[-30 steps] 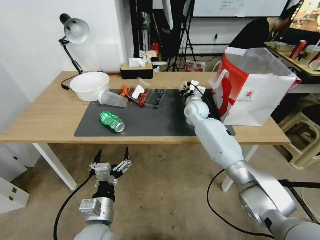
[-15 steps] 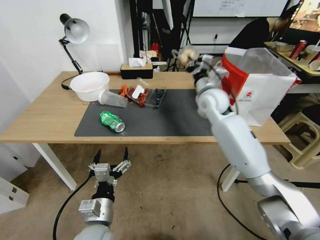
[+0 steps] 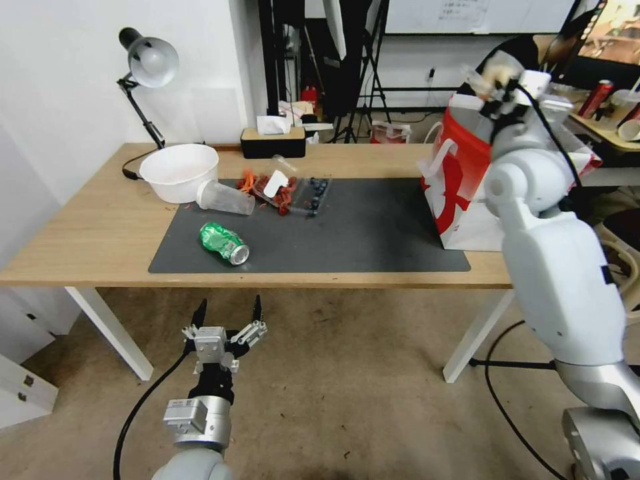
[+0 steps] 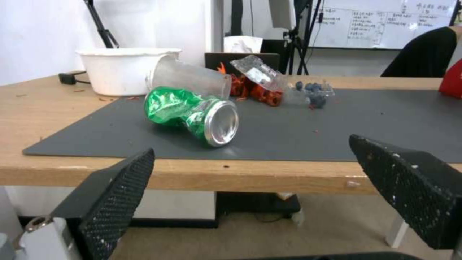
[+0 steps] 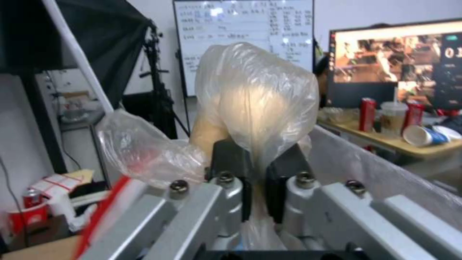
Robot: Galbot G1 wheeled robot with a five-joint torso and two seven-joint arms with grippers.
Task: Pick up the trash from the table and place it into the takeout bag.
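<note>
Right gripper (image 5: 255, 169): my fingers are pinched tight on the clear-wrapped beige lump (image 5: 257, 104), raised above the open top of the takeout bag (image 3: 460, 180).
Takeout bag: upright at the right end of the table (image 3: 87, 227), its near corner seemingly on the dark grey mat (image 3: 360, 233).
Left gripper (image 3: 227, 315): low before the table's near edge, my fingers spread wide, holding nothing.
Green soda can (image 4: 195, 115): dented, on its side on the mat.
Clear plastic cup (image 4: 190, 76): tipped over beside the white bowl (image 3: 179, 171).
</note>
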